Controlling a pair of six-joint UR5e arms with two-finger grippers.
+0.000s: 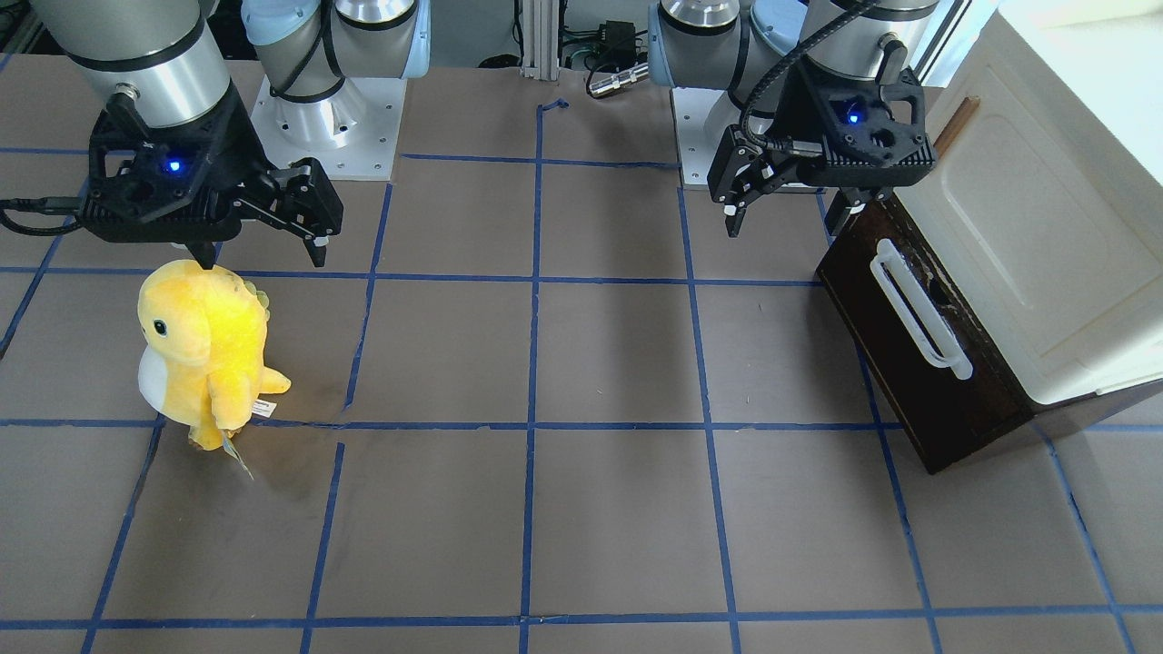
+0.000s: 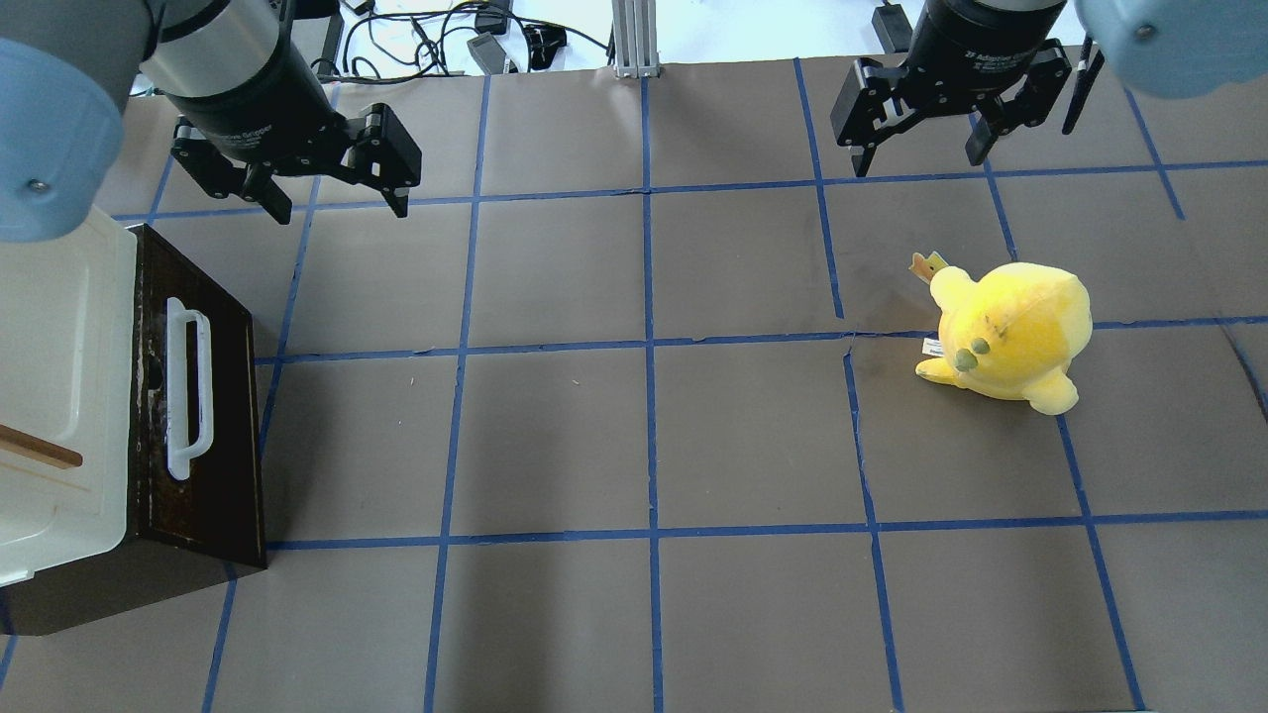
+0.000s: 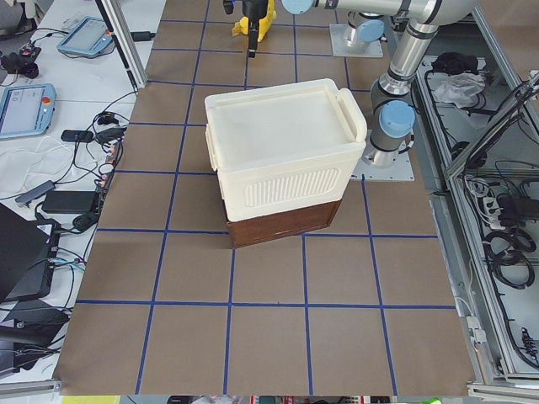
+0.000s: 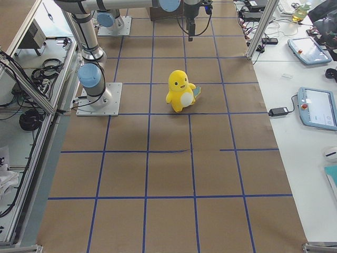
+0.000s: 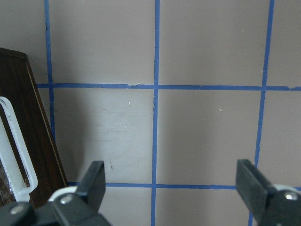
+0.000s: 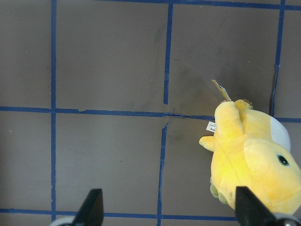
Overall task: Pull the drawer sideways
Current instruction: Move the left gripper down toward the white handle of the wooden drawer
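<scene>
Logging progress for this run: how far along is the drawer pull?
Nothing looks done: the dark brown wooden drawer front sits shut under the cream cabinet, no inner box showing. In hand: the left gripper hangs open beside it, clear of the long white bar handle. Left: grasp the handle and pull sideways. The right gripper is open, holding nothing.

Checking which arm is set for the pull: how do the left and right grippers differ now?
The left gripper hangs by one end of the dark brown wooden drawer front, off its long white bar handle; the right gripper hangs near the yellow plush toy. The left's wrist view catches that handle; the right's catches the toy. Both are open and empty.
</scene>
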